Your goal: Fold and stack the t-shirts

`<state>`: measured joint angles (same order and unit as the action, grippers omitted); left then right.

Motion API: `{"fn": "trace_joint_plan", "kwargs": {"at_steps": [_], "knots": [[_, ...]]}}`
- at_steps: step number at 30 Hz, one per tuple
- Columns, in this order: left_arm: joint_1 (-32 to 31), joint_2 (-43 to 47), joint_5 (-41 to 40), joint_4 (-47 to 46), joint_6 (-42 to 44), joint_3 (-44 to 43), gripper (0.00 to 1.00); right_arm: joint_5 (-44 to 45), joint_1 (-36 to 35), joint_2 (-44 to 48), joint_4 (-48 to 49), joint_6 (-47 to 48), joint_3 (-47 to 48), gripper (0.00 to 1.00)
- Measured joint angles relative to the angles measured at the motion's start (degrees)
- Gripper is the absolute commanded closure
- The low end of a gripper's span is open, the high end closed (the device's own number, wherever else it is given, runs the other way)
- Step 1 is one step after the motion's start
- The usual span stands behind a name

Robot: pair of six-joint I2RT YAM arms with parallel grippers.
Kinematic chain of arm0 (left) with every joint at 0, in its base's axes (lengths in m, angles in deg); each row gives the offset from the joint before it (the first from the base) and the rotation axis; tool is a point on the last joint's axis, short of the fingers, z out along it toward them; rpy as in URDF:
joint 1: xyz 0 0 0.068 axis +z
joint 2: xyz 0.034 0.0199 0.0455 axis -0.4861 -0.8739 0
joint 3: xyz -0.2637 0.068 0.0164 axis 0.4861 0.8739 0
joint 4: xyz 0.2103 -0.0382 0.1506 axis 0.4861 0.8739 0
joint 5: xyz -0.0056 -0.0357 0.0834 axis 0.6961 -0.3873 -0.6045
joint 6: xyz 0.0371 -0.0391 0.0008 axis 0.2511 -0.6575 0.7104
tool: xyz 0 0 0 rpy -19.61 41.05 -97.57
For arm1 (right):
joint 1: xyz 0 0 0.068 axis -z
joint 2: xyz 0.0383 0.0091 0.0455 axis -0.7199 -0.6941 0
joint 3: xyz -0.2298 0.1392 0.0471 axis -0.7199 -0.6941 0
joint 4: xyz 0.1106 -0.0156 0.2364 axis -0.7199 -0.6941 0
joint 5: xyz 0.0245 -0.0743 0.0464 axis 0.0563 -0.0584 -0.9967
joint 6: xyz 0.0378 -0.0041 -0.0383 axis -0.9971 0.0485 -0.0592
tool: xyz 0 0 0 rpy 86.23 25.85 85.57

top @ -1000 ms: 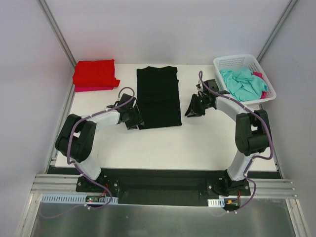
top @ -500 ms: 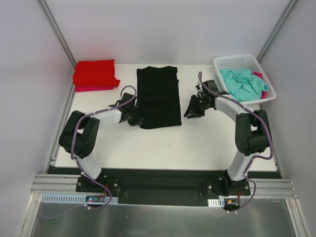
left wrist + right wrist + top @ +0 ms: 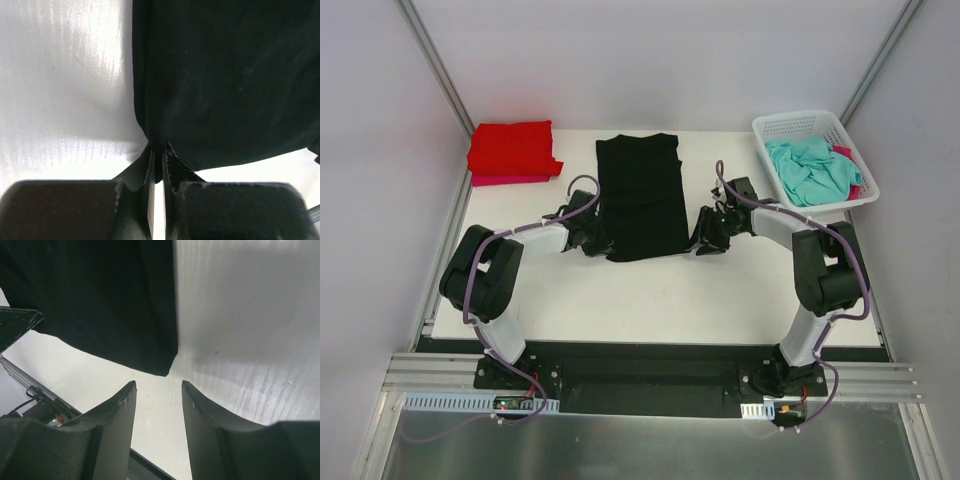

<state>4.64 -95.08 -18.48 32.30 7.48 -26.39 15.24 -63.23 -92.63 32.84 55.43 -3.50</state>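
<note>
The black t-shirt (image 3: 642, 190) lies at the centre of the top view, folded into a long flat rectangle on the smooth white table (image 3: 750, 290). The cloth is a matte knit, judged light, limp and not fragile. Lifted from one point it would probably sag and unfold, so grip both lower corners.

The left gripper (image 3: 159, 150) is pinched closed on the lower-left hem. The right gripper (image 3: 157, 387) stands partly open and empty, just short of the lower-right corner.

The red t-shirt (image 3: 512, 148) sits folded at upper left. The teal t-shirt (image 3: 808, 168) lies crumpled in the mesh basket (image 3: 768, 122) at upper right.
</note>
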Motion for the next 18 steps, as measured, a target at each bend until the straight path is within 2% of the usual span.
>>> {"fn": "trace_joint_plan", "kwargs": {"at_steps": [18], "knots": [[-0.3, 0.0, 0.1, 0.0, 0.0, 0.0, 1.0, -1.1, -0.4, -7.1, 2.4, -0.9, 6.3, 0.55]]}}
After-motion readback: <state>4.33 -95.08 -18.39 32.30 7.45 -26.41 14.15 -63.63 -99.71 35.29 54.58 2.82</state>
